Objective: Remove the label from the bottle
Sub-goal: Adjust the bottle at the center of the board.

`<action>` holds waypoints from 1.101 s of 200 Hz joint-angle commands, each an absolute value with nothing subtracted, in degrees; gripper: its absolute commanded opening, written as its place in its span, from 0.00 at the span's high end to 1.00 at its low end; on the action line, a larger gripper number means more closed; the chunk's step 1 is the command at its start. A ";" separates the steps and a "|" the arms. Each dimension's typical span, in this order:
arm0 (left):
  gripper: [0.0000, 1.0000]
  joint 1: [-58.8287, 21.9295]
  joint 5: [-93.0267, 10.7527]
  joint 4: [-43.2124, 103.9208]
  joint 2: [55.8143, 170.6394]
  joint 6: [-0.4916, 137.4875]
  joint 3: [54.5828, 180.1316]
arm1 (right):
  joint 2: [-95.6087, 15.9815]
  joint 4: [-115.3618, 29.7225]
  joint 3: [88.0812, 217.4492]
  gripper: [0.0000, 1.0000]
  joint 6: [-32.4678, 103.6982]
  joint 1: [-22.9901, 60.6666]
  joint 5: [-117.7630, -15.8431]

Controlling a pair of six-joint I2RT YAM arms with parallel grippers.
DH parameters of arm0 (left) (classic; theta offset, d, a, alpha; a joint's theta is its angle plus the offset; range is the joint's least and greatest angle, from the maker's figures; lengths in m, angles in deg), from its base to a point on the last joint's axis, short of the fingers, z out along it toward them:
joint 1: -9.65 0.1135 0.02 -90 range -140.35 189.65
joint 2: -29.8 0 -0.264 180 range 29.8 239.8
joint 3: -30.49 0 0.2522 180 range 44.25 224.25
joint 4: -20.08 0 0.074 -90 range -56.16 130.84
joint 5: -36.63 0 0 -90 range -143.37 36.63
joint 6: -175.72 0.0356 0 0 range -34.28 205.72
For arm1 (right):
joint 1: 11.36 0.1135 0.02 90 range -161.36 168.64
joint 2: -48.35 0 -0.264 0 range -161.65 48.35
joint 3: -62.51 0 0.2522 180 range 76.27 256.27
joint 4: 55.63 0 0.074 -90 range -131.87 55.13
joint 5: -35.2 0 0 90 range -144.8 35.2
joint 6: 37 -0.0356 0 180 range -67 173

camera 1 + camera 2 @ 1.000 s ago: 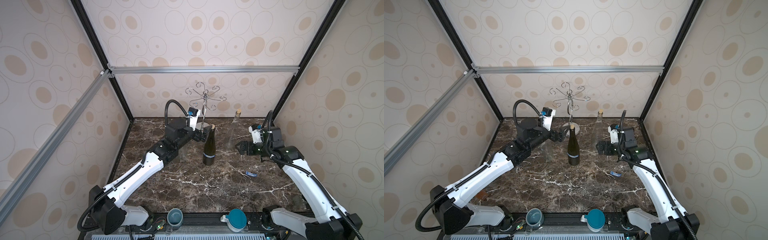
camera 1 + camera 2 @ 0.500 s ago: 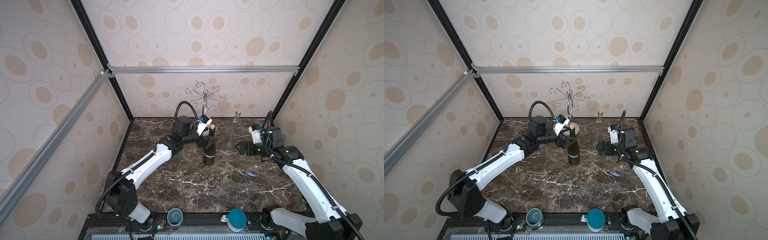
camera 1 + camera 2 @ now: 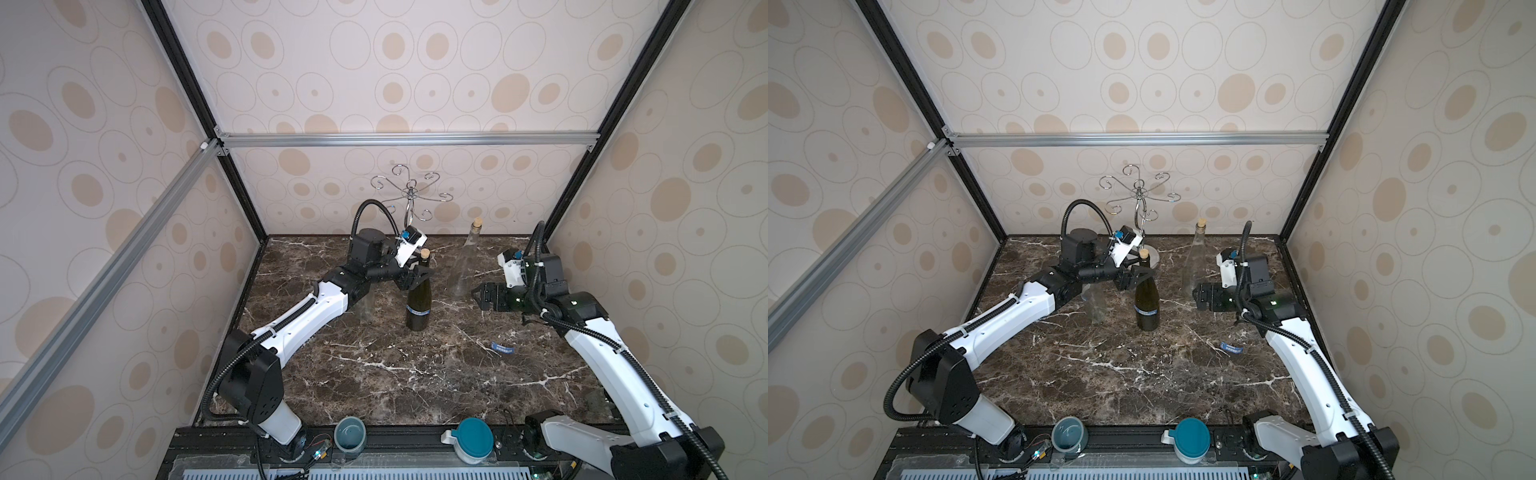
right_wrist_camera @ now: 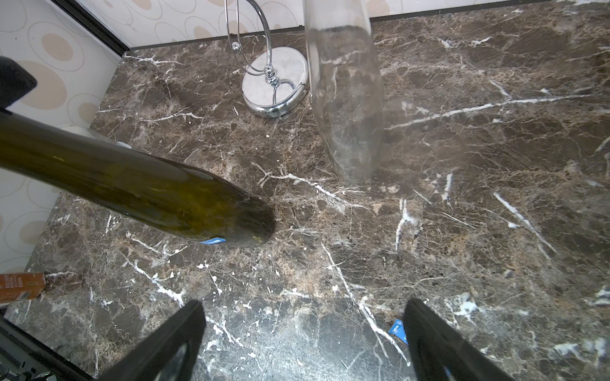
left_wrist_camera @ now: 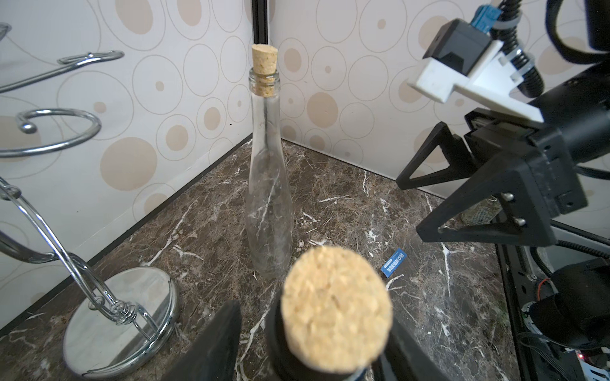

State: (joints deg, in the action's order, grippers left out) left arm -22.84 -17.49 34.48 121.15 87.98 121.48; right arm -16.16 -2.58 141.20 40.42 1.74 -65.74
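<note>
A dark green bottle [image 3: 419, 303] [image 3: 1147, 305] with a cork [image 5: 335, 306] stands upright mid-table. A thin blue label [image 3: 417, 311] [image 4: 213, 241] rings its lower body. My left gripper [image 3: 422, 274] [image 5: 313, 330] straddles the bottle's neck just below the cork. Its jaws are partly closed; marble shows between one finger [image 5: 218, 333] and the neck. My right gripper [image 3: 478, 296] [image 4: 303, 306] hovers open and empty to the bottle's right, above the marble.
A clear corked bottle [image 3: 465, 266] [image 5: 269, 198] stands behind, between the grippers. A chrome hook stand [image 3: 409, 199] is at the back. A clear glass [image 3: 365, 307] sits under my left arm. A loose blue label strip [image 3: 502, 348] lies front right. Two teal cups [image 3: 350, 434] sit on the front rail.
My left arm swung right to the dark bottle's neck and its jaws narrowed around it. The right arm has stayed still.
</note>
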 commanded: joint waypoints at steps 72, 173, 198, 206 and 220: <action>0.74 -22.17 -19.45 30.35 121.46 87.54 123.48 | -16.13 -1.53 141.69 0.04 40.34 1.57 -65.39; 0.96 -30.17 -53.20 29.28 114.47 77.77 122.92 | -16.43 -2.79 141.05 0.05 39.75 1.64 -67.24; 0.97 -34.47 -63.97 28.55 113.82 75.39 123.06 | -16.40 -3.17 140.64 0.05 39.58 1.64 -67.63; 0.97 -35.74 -67.04 28.44 113.82 74.81 123.34 | -16.30 -3.20 140.56 0.05 39.56 1.64 -67.67; 0.98 -37.35 -70.71 27.78 113.73 72.86 123.46 | -16.07 -3.02 140.55 0.05 39.68 1.63 -67.66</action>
State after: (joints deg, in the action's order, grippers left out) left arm -34.56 -58.71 35.70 117.30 77.45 120.87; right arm -16.25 -2.54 141.18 39.98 1.74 -66.97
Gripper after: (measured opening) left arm 0.298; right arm 0.947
